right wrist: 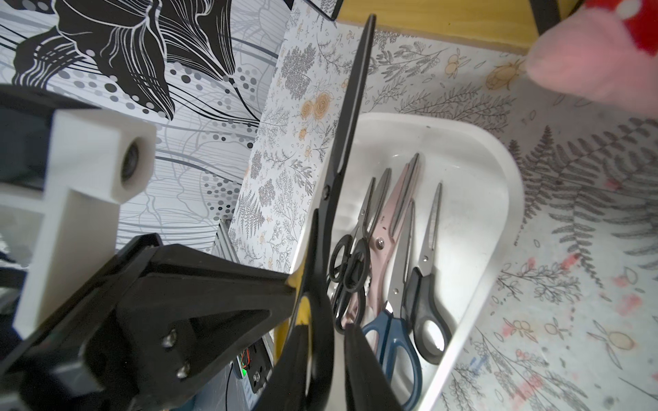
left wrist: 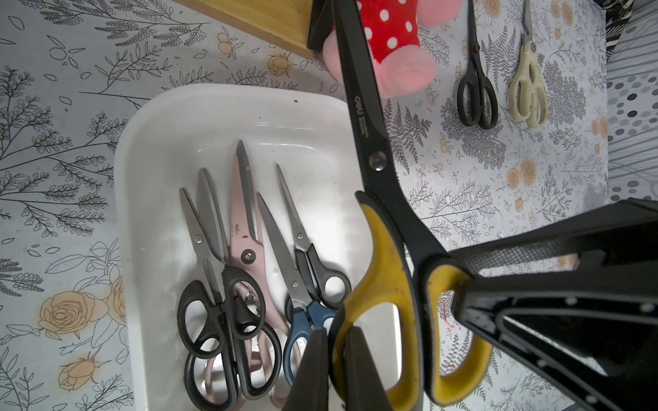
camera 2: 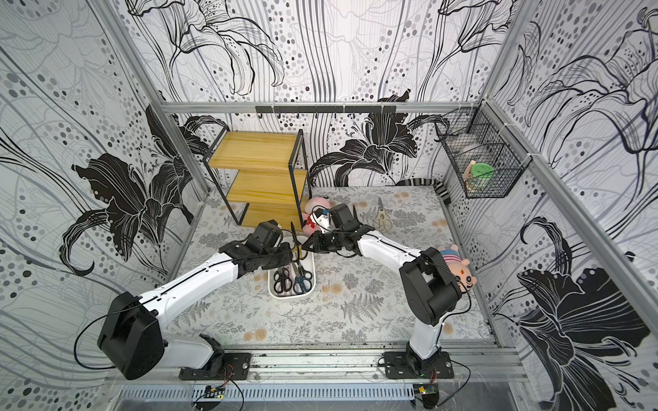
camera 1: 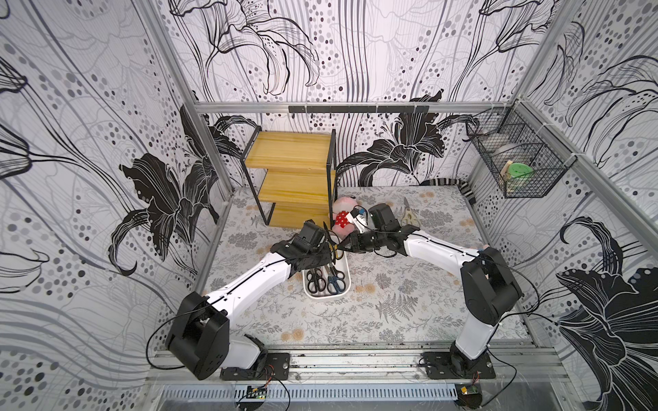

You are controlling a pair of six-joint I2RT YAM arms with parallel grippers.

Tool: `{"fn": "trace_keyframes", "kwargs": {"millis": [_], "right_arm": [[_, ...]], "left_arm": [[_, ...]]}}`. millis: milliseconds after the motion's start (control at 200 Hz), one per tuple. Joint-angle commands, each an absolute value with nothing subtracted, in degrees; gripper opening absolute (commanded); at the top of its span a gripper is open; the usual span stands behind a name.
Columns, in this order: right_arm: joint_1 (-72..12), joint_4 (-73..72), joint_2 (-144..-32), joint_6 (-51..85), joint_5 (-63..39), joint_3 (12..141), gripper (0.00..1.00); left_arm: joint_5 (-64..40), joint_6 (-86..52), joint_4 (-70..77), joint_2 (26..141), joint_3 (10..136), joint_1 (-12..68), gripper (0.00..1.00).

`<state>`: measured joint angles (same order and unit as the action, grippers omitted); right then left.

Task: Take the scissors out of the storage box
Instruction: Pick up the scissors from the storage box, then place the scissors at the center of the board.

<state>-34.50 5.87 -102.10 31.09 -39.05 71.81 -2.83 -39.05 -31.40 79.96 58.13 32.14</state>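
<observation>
Top views high, looking down over whole table (camera 1: 409, 284); wrist views close, sharing storage box (left wrist: 213, 117).

In the middle, a box (camera 1: 325, 294) holds scissors (camera 1: 325, 281) in its near end. Behind it sits a soft toy (camera 1: 343, 213), then a shelf (camera 1: 288, 153). Far right lie loose scissors (camera 1: 409, 215).

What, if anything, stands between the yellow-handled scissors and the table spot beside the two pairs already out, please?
Nothing visible blocks it. The left claw holds the yellow-handled scissors above the storage box; only the plush toy sits close beside the route.
</observation>
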Motion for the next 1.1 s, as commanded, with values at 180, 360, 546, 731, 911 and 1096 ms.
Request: {"fn": "trace_keyframes", "kwargs": {"millis": [180, 360, 546, 731, 911, 1096], "right_arm": [[-34.98, 5.19, -102.08, 31.59, -39.08, 69.52, 0.13], [-35.0, 4.71, -101.94, 31.75, -38.55, 69.17, 0.1], [-34.9, 7.83, -102.02, 29.41, -36.37, 70.33, 0.09], [-32.64, 10.71, -100.47, 27.97, -34.37, 70.94, 0.09], [-27.55, 13.56, -98.14, 26.93, -31.25, 70.98, 0.09], [-21.98, 14.39, -99.01, 26.37, -26.94, 72.13, 0.09]], "left_arm": [[-3.68, -39.69, -27.33, 80.07, 58.71, 31.84, 0.2], [-3.52, -39.37, -27.59, 79.61, 58.89, 31.85, 0.33], [-1.42, -38.74, -29.64, 79.09, 59.58, 31.54, 0.5], [0.57, -38.18, -29.01, 75.88, 58.33, 27.93, 0.51], [0.31, -38.77, -25.01, 72.73, 55.65, 25.36, 0.51], [-0.94, -39.72, -22.79, 71.89, 53.9, 24.87, 0.51]]}}
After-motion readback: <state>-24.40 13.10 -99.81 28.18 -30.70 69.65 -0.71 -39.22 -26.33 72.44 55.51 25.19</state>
